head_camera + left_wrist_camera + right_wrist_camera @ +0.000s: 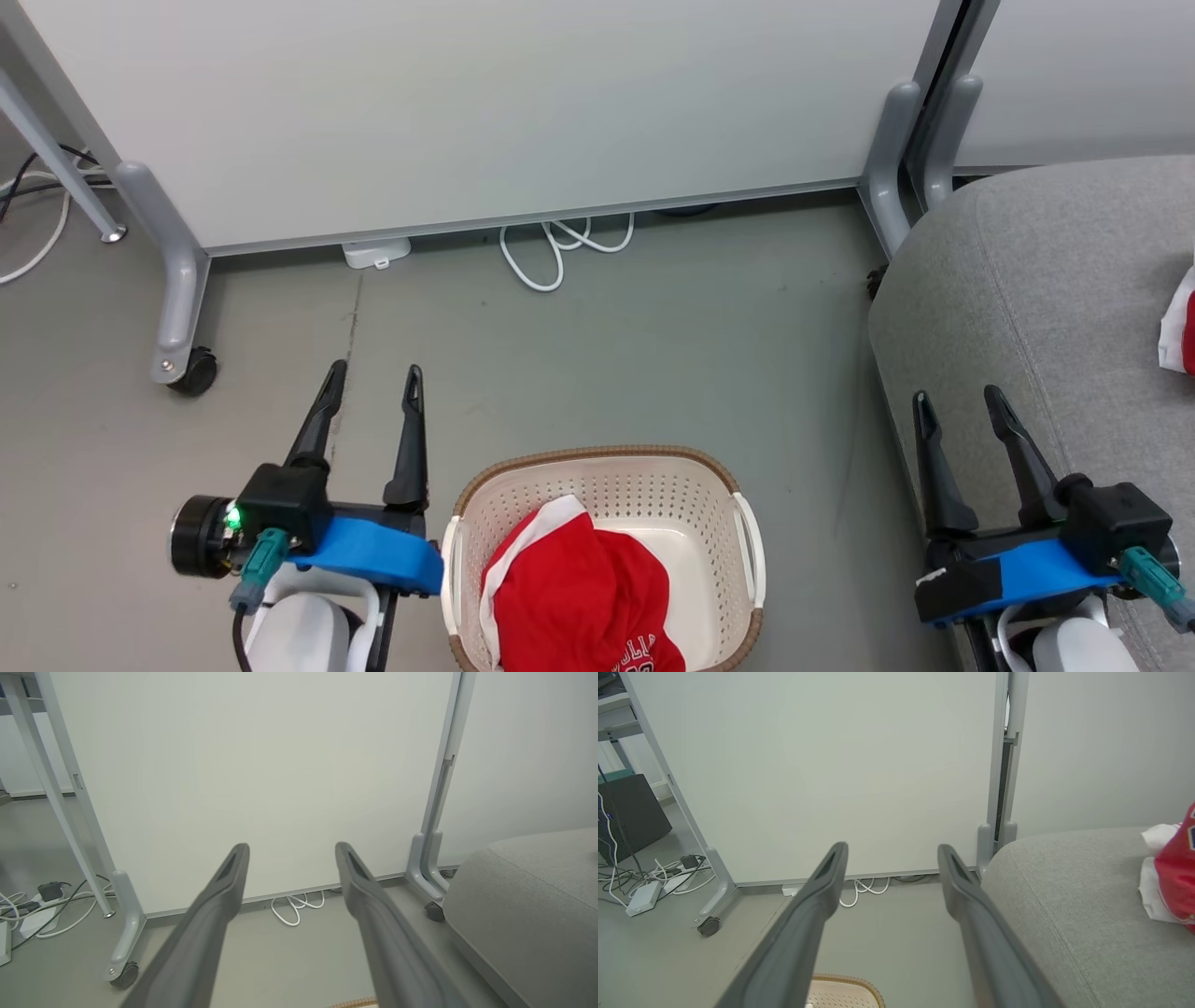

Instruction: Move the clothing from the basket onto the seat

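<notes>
A red garment with white trim [579, 602] lies crumpled in the cream perforated basket [719, 495], which stands on the floor at the bottom middle of the head view; part of its lettering shows at the lower edge. A second red and white garment [1181, 322] [1174, 882] lies on the grey seat [1046, 280] [1064, 896] at the right. My left gripper [371, 385] [292, 851] hangs open over the floor left of the basket, nothing between its fingers. My right gripper [957, 401] [892, 851] stands open at the seat's front left edge, empty.
A white partition panel [485, 103] on grey wheeled legs [177, 280] closes off the far side, with a second panel [1083, 75] behind the seat. White cable loops [560, 245] lie at its foot. More cables and adapters [649, 886] sit at the far left.
</notes>
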{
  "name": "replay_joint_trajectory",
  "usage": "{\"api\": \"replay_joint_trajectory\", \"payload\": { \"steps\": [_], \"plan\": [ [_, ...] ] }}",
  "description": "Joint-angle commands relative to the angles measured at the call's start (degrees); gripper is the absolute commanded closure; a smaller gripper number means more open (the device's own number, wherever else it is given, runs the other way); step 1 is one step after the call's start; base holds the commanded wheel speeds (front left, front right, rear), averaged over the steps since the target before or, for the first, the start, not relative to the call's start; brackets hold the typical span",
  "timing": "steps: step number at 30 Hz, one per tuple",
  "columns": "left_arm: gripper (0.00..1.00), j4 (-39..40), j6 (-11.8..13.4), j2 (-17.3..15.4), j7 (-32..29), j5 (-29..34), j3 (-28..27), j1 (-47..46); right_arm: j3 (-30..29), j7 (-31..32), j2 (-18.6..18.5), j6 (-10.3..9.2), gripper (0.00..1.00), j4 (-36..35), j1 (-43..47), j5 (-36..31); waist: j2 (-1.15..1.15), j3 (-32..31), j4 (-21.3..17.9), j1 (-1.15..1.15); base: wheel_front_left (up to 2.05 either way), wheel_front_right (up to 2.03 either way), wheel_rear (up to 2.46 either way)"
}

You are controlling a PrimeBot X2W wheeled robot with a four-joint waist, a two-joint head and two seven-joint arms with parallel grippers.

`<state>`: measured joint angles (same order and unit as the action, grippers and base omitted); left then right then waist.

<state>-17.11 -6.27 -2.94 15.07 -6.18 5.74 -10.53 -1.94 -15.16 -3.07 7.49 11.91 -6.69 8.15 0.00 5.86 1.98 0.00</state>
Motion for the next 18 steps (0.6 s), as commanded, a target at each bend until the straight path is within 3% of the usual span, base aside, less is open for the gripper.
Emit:
{"api": "replay_joint_trajectory", "payload": {
  "steps": [1, 10, 18],
  "plan": [
    [0.0, -0.8, -0.4, 0.1, 0.2, 0.5, 0.8, -1.8, 0.0, 0.0, 0.1, 0.01, 0.0, -0.4, -1.1, -0.2, 0.0, 0.8, -0.5, 0.0, 0.0, 0.0, 0.0],
    [0.0, -7.2, -1.3, -1.2, 0.2, 2.1, 7.1, -10.0, 0.6, 0.0, 0.1, 0.01, 0.0, -1.3, -5.1, -0.3, 0.0, 7.0, -3.5, 0.0, 0.0, 0.0, 0.0],
    [0.0, -14.7, -1.2, -5.6, 0.2, 0.0, 18.4, -18.8, 1.7, 0.0, -0.1, 0.01, 0.0, -2.8, -10.0, -0.5, 0.0, 14.9, -7.2, 0.0, 0.0, 0.0, 0.0]
  ]
}}
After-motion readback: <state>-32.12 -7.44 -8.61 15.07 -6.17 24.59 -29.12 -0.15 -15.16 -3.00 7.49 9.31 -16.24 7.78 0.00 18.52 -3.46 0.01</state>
